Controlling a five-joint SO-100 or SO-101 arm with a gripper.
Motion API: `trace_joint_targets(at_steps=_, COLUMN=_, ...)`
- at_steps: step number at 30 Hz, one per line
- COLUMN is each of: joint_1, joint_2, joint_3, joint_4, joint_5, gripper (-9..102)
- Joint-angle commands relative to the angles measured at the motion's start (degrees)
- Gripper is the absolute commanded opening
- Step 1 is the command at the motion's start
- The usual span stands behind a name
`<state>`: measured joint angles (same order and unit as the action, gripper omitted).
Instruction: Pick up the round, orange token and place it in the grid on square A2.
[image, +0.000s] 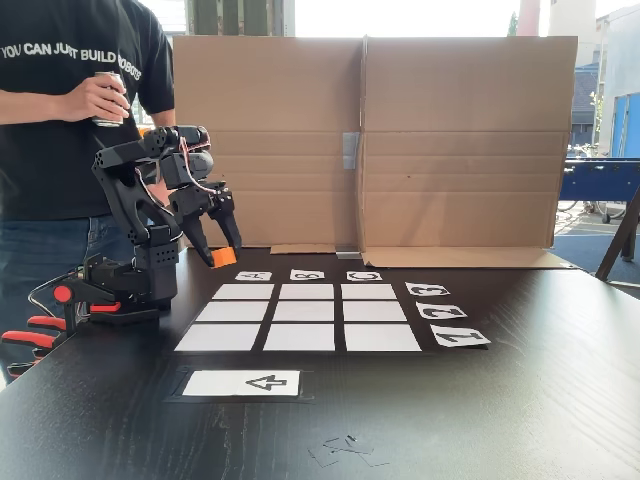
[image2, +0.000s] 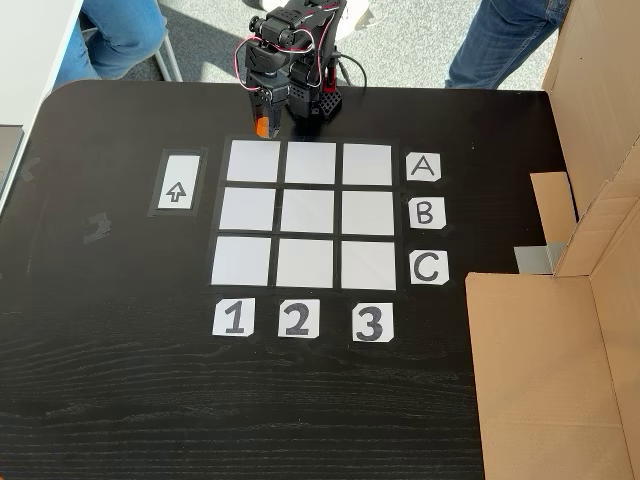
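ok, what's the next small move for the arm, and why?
Probably ease the end effector out over the white paper rectangle A2, slightly right in this fixed view. It hangs just short of the grid edge with an orange piece at its tip, maybe the token; I cannot tell.

1. The grid (image2: 306, 212) lies flat on the table (image2: 120, 400), three rows by three columns.
2. In a fixed view from above, labels A (image2: 423, 167), B (image2: 425, 212) and C (image2: 427, 267) sit right of the grid; labels 1 (image2: 233, 318), 2 (image2: 297, 318) and 3 (image2: 370, 323) sit below it.
3. The arrow card (image2: 176, 193) lies left of the grid, apart from it.
4. The arm base (image2: 312, 100) stands at the table's far edge, just above the grid's top row.
5. The gripper (image2: 263, 125) hangs above the grid's top-left corner.
6. In a fixed view from the front, the cardboard wall (image: 400, 140) stands behind the grid; a person (image: 60, 120) stands behind the arm at left.
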<state>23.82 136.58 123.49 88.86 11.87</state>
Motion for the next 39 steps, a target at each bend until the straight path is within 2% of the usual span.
trace_joint_targets(at_steps=1, joint_1=-4.39, joint_2=4.75, joint_3=2.90, joint_4=0.44, joint_5=-0.88, gripper=-1)
trace_joint_targets(at_steps=7, joint_1=-10.72, joint_2=7.91, joint_3=9.14, joint_4=0.35, joint_5=-1.76, gripper=0)
trace_joint_targets(at_steps=12, joint_1=-11.78, joint_2=7.29, joint_3=12.66, joint_4=-0.79, joint_5=-4.83, gripper=0)
trace_joint_targets(at_steps=31, joint_1=-14.50, joint_2=-0.35, joint_3=27.95, joint_4=-17.31, joint_5=-6.42, gripper=0)
trace_joint_targets(at_steps=39, joint_1=-15.12, joint_2=-1.14, joint_3=30.76, joint_4=-20.65, joint_5=-5.89, gripper=0)
